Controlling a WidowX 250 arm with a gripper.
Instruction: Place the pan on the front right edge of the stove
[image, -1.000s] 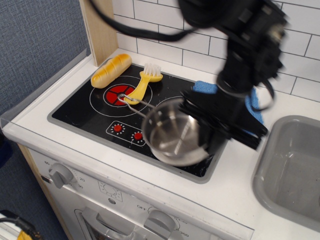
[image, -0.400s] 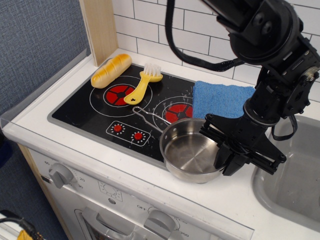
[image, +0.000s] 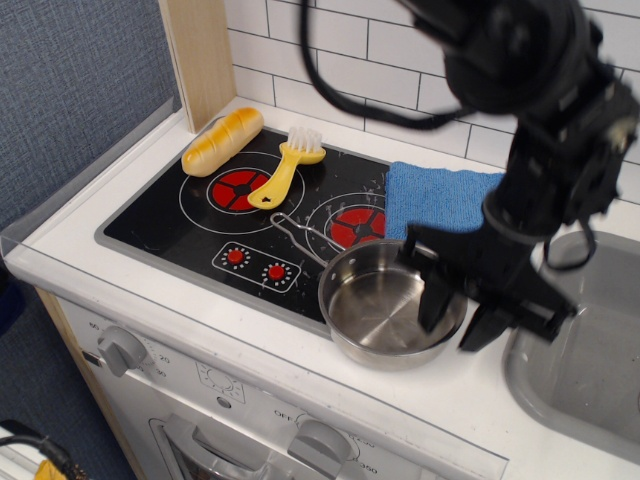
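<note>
While pincer (image: 462, 318) straddles pan (image: 385, 312) rim, arm upright.

Shiny steel pan (image: 385, 310), glossy black stove (image: 190, 225), soft blue cloth (image: 440, 197), glazed white tiles (image: 340, 70)

Single black arm descends from upper right, wrist angled down and forward. Gripper (image: 462, 318) points downward with fingers (image: 437, 297) spread apart, the pan's rim between them; image slightly motion-blurred.
</note>
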